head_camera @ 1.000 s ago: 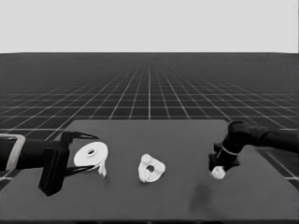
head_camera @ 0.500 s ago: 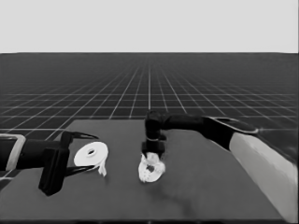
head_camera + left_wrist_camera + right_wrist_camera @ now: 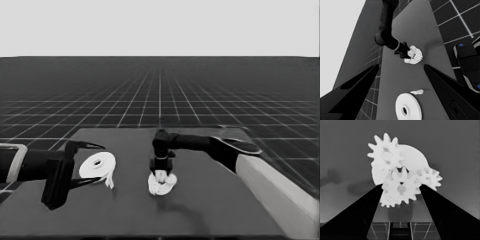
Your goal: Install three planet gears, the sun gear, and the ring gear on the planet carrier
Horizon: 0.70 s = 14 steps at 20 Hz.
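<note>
Now the right hand (image 3: 161,173) had been brought from the surface's (image 3: 210,210) right end over the smaller round part (image 3: 162,186), a gear (image 3: 401,188) gripped between its fingers, ready for seating; left hand (image 3: 85,162) parked, spread.

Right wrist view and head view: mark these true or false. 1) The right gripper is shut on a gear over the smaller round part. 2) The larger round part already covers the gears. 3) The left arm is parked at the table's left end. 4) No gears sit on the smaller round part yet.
1) True: the right gripper clamps a gear over the smaller round part.
2) False: the larger round part lies apart, near the left gripper.
3) True.
4) False: two more gears already sit on it.
</note>
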Tool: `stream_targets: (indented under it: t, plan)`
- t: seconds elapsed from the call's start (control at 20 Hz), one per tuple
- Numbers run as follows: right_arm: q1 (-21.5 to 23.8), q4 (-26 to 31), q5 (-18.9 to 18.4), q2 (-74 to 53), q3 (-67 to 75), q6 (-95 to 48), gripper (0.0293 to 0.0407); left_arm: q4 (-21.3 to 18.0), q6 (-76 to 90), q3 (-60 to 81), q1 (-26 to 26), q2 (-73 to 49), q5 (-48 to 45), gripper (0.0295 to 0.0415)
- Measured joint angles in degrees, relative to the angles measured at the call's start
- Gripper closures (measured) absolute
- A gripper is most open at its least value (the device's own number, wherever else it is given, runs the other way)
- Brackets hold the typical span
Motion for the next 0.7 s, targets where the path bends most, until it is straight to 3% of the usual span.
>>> stream_targets:
  t: [0.7]
  plan:
    - [-0.7, -0.23, 0.11, 0.03, -0.24, 5.02, 0.0391, 0.0, 0.0, 0.0, 0.0, 0.0, 0.0, 0.0326]
